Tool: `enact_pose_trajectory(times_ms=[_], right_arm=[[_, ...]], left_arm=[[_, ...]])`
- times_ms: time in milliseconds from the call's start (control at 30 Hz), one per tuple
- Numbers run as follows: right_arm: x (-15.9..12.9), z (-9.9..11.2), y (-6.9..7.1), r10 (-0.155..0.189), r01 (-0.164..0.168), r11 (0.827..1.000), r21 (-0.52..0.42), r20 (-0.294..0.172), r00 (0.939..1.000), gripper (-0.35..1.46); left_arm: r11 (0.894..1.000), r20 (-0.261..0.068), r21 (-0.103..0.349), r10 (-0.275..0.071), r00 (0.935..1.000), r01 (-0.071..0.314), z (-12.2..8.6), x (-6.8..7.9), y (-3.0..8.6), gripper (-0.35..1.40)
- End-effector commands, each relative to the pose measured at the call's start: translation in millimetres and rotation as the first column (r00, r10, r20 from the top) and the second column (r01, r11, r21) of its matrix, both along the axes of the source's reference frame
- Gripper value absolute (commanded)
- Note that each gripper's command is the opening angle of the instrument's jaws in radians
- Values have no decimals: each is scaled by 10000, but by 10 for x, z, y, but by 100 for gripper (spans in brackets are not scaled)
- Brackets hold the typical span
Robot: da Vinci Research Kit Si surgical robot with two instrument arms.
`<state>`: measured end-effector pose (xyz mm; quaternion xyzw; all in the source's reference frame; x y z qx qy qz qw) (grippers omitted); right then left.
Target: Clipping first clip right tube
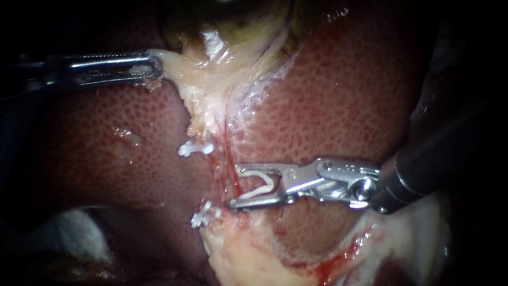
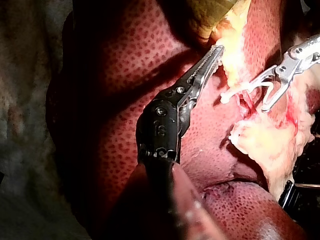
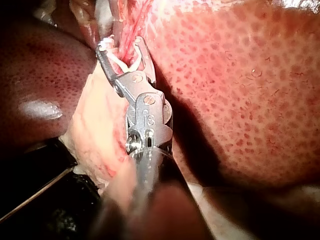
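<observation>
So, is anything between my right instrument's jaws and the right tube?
Nothing visible. The right instrument holds a white clip spread at the right tube, which runs between its jaws in the right wrist view. Two other clips sit aside; the left instrument grips pale tissue away.

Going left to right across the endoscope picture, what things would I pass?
Left instrument, its jaws gripping pale tissue → upper white clip → right instrument, its jaws holding an open clip.
</observation>
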<state>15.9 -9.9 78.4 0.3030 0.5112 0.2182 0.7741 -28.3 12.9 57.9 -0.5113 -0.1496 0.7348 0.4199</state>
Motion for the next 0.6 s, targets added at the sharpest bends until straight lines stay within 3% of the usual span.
enact_pose_trajectory(times_ms=[33,300,600], right_arm=[[2,1,-3,-36,37,10000,57,-24,10000,50],[13,12,-23,-624,643,9963,579,-333,9975,48],[13,10,-24,-951,994,9909,905,-505,9942,44]], left_arm=[[10000,-2,-4,-2,10000,2,0,-1,0,-35],[10000,-8,-9,-8,10000,8,1,-1,-1,-35],[10000,-9,-10,-10,10000,10,1,-2,-1,-35]])
